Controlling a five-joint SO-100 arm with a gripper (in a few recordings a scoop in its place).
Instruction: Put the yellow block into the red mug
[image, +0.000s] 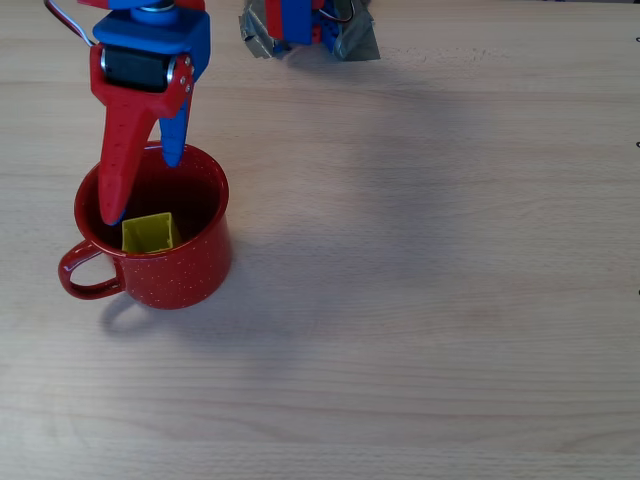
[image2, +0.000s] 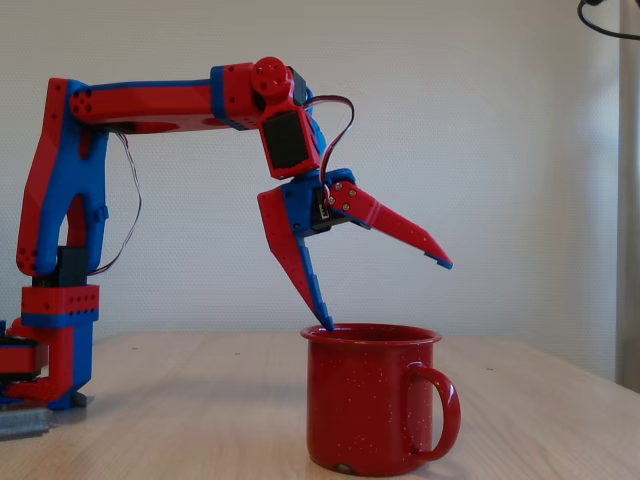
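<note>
Your red-and-blue gripper (image2: 385, 290) hangs wide open above the squat red speckled enamel mug (image: 185, 270). The small yellow plastic block (image: 150, 233) lies inside. Lifting carelessly, the lower finger could catch the rim and tip it.

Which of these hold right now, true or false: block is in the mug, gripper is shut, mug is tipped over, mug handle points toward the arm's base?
1. The yellow block lies inside the red mug. True.
2. The gripper is shut. False: the fixed view shows its jaws spread wide, one fingertip at the mug's rim, the other raised above it.
3. The mug is tipped over. False: it stands upright on the wooden table.
4. The mug handle points toward the arm's base. False: in the fixed view it points away from the base.
5. The block sits with its hollow side up. True, as the overhead view shows.
</note>
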